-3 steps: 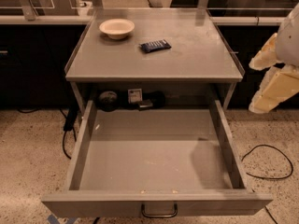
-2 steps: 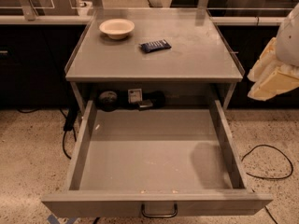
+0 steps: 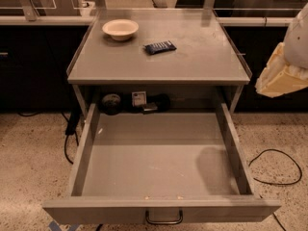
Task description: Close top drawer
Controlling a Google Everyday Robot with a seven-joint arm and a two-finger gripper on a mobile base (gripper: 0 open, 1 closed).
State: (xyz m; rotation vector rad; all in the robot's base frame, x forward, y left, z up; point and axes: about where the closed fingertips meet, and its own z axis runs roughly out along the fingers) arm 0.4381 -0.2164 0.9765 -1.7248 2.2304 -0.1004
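Observation:
The top drawer (image 3: 154, 165) is a wide, shallow grey metal drawer, pulled far out toward the camera. Its inside looks bare apart from a few crumbs. Its flat front panel runs along the bottom edge of the view, with a small dark wire handle (image 3: 164, 219) at centre. My gripper (image 3: 281, 76), cream-coloured on a white arm, hangs at the right edge of the view. It is beside the table's right front corner, above and to the right of the drawer, and touches nothing.
The grey table top (image 3: 202, 61) carries a cream bowl (image 3: 120, 29) and a dark blue packet (image 3: 160, 47). Dark round items and a small labelled box (image 3: 138, 99) sit at the back under the top. Cables lie on the speckled floor at right (image 3: 274, 170) and left (image 3: 68, 134).
My gripper has closed without moving from its place at the right edge. The drawer has not moved.

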